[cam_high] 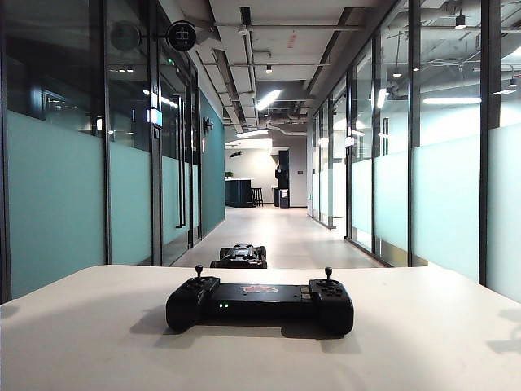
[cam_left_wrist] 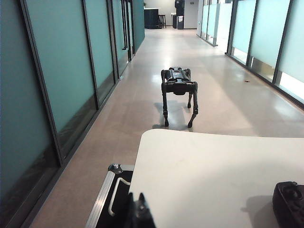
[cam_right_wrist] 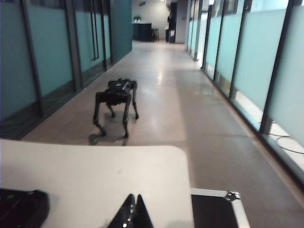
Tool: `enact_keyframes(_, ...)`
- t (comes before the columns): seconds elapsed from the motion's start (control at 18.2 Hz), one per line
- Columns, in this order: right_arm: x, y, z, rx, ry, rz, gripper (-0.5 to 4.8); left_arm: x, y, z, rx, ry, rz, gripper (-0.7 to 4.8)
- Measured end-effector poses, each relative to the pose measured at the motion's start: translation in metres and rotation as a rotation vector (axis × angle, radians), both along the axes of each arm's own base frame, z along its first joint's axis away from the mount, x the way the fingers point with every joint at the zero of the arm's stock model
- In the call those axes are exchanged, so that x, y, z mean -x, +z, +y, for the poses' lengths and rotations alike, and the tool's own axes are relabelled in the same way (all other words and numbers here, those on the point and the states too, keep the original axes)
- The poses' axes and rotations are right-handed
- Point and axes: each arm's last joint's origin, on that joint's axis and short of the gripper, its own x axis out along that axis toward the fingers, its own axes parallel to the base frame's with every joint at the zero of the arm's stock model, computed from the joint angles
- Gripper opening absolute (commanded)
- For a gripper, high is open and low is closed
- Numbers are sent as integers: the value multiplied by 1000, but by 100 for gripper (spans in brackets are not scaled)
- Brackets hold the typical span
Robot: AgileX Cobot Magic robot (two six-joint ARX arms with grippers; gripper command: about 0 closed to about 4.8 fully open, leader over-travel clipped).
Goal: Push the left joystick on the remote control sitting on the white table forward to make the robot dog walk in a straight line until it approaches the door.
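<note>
Currently the remote control [cam_high: 260, 303] sits flat on the white table [cam_high: 98, 342], near the middle of the tabletop in the exterior view, its two bulbous ends facing the camera and small green lights lit on its front. Its left joystick [cam_high: 199, 270] stands upright and untouched on the left end; the twin stick rises from the right end among small buttons. Beyond the far table edge, the robot dog [cam_left_wrist: 178, 90] stands on all four legs on the corridor floor, pointed away down the hallway between glass partitions (in the exterior view only its flat back shows above the table edge). Neither gripper appears in the exterior view. The left gripper [cam_left_wrist: 140, 209] shows at the near edge of the left wrist view, fingertips pressed together, holding nothing, hanging over the table's left edge beside an open black case with a metal rim [cam_left_wrist: 102, 199] on the floor. The right gripper [cam_right_wrist: 133, 211] shows likewise in the right wrist view, fingers drawn to a closed point, empty, over the table near its right edge. Both are well apart from the remote control.
</note>
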Motion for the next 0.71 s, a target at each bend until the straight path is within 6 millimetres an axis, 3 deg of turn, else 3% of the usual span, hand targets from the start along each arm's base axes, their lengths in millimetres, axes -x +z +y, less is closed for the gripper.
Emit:
enact_keyframes(0.49, 0, 1, -1, -4, -35, 2, -6, 0, 2, 0, 2, -1, -19, -5)
enact_keyframes(0.71, 8, 32, -1, -9, -35, -91, -6, 3, 18, 0, 62, -8, -86, -5)
